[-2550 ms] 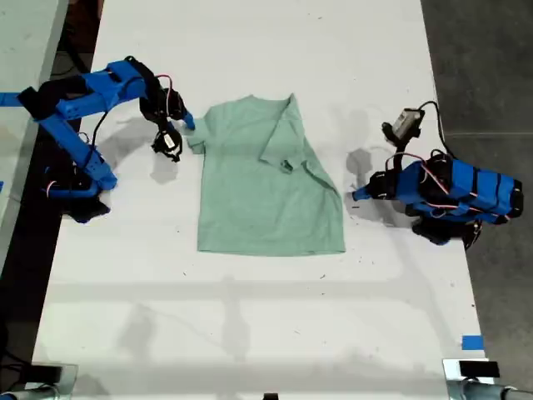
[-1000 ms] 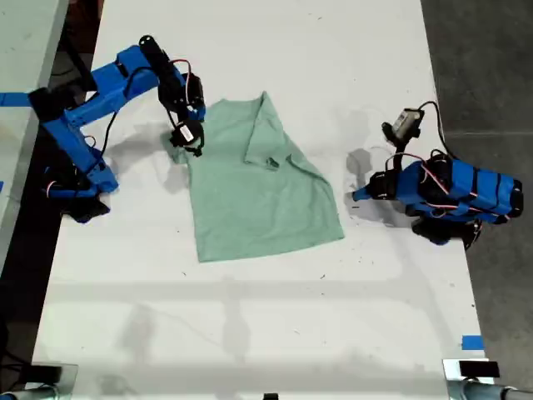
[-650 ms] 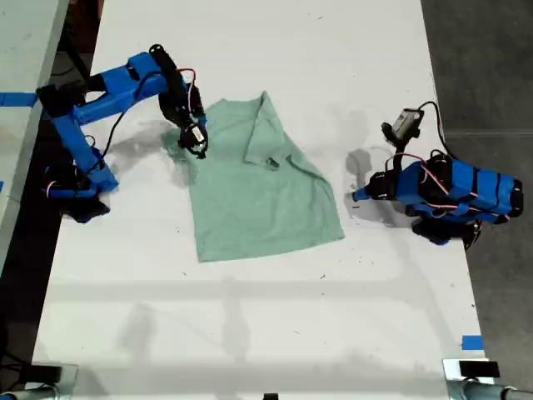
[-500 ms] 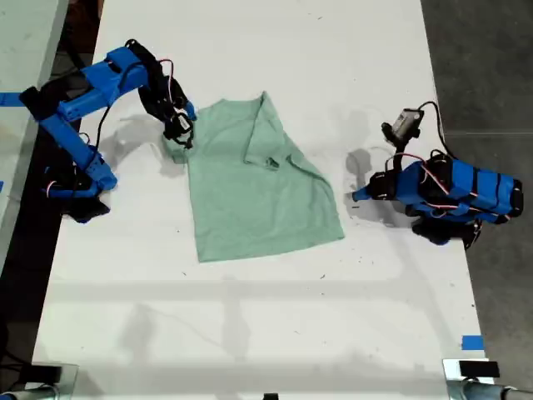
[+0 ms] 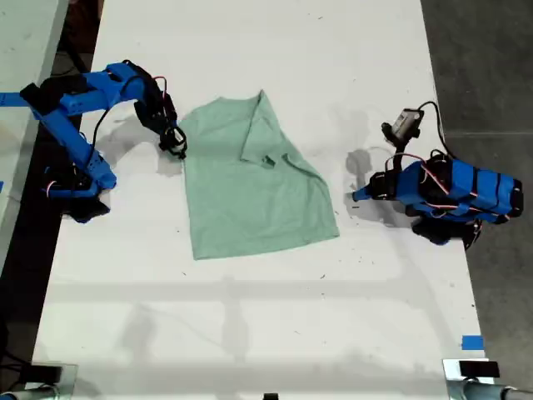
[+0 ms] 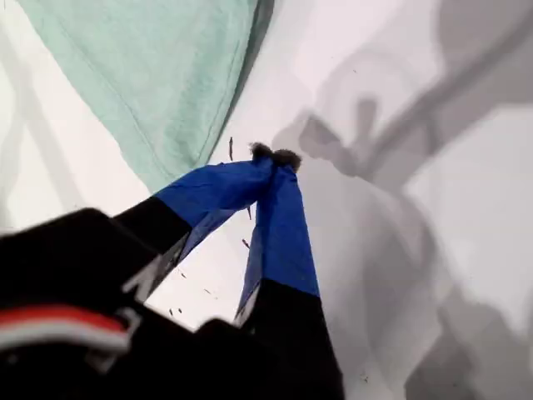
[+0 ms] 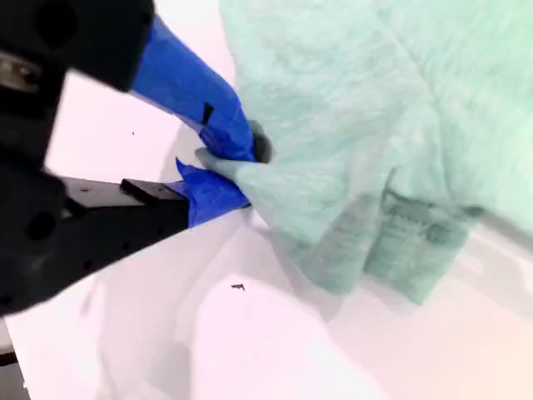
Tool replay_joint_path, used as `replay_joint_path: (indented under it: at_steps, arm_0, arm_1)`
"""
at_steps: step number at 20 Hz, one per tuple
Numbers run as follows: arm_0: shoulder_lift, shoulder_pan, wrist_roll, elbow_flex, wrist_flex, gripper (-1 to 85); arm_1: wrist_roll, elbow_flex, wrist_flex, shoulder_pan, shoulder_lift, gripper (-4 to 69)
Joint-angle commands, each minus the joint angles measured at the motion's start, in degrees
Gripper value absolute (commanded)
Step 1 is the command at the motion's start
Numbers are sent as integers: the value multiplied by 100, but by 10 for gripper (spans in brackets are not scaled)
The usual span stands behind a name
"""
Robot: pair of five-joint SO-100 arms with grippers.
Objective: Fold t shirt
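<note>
The pale mint-green t shirt (image 5: 250, 192) lies flat on the white table (image 5: 250, 333), with one sleeve folded in over its chest. My second gripper (image 5: 175, 143) is at the shirt's edge on the exterior view's left. Its blue-taped jaws are shut on a bunched fold of the cloth (image 7: 375, 125), seen close at the second gripper (image 7: 223, 171). My first gripper (image 5: 360, 196) rests low on the table at the exterior view's right, a short gap from the shirt's hem corner. In its wrist view the first gripper (image 6: 271, 157) is shut on nothing, with the t shirt (image 6: 166, 75) lying beyond it.
A small camera module on a cable (image 5: 405, 123) sticks up by the first arm's base. Dark floor runs along the table's edge at the exterior view's right. A blue tape mark (image 5: 471, 342) sits near the table's near corner on that side.
My second gripper closed on the shirt's edge and pulled toward the exterior view's left. The whole shirt slid and turned slightly that way. The first arm has not moved.
</note>
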Motion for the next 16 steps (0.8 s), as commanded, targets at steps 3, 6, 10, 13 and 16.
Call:
replay_joint_path:
  at_steps: [3, 6, 10, 13, 16]
  arm_0:
    - [879, 202, -18, -1081, 1072, -3]
    - [791, 914, -79, -2988, 2101, -3]
    - [-44, 1995, -466, -4799, 2496, -3]
    - [-1397, 2769, -598, -5792, 2435, 109]
    - [-2865, 3217, -448, -6539, 2487, 184]
  arm_1:
    - [-44, 308, 0, -26, 44, -19]
    - [-44, 308, 0, -18, 44, -19]
    - [-44, 308, 0, -18, 44, -19]
    - [-53, 308, 0, -26, 44, -19]
    - [-53, 308, 0, -26, 44, -19]
